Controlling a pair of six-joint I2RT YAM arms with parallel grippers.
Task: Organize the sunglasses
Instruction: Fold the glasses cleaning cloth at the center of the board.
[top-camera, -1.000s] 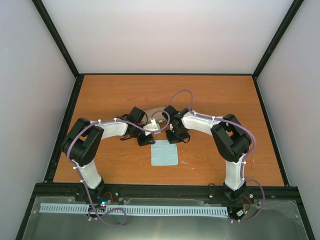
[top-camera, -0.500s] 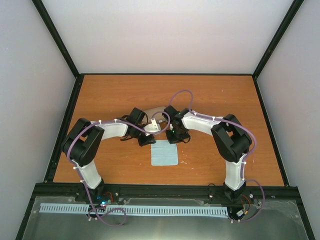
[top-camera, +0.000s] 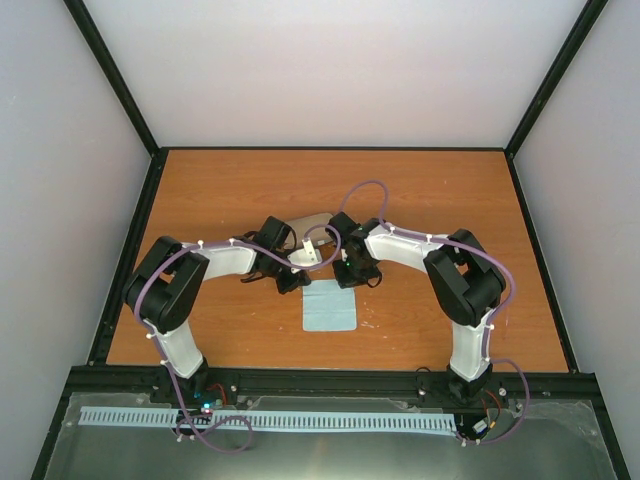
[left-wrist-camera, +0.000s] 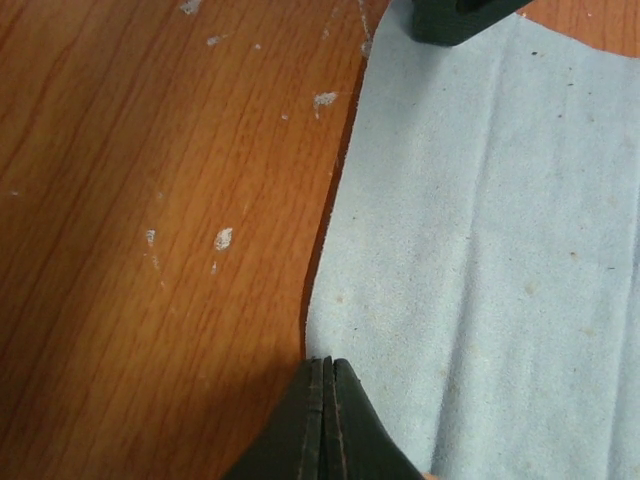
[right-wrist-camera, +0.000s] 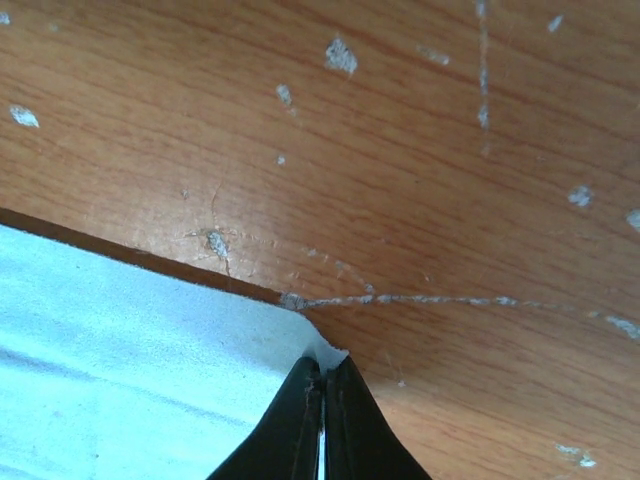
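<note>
The sunglasses are hidden in every view. A light blue cloth (top-camera: 330, 308) lies flat on the wooden table in front of both wrists. My left gripper (top-camera: 295, 281) is at its far left corner. In the left wrist view the left gripper (left-wrist-camera: 325, 362) is shut right at the edge of the cloth (left-wrist-camera: 480, 250). My right gripper (top-camera: 350, 276) is at the far right corner. In the right wrist view the right gripper (right-wrist-camera: 324, 365) is shut, with the corner of the cloth (right-wrist-camera: 120, 340) pinched between its tips.
A pale oblong case (top-camera: 308, 222) lies just behind the two wrists, mostly covered by them and their cables. The orange-brown table (top-camera: 220, 190) has black rails along its sides. Part of the right gripper's finger (left-wrist-camera: 455, 20) shows at the top of the left wrist view.
My left gripper has closed at the cloth's far left corner. Both arms have stayed almost where they were, and the cloth has not shifted.
</note>
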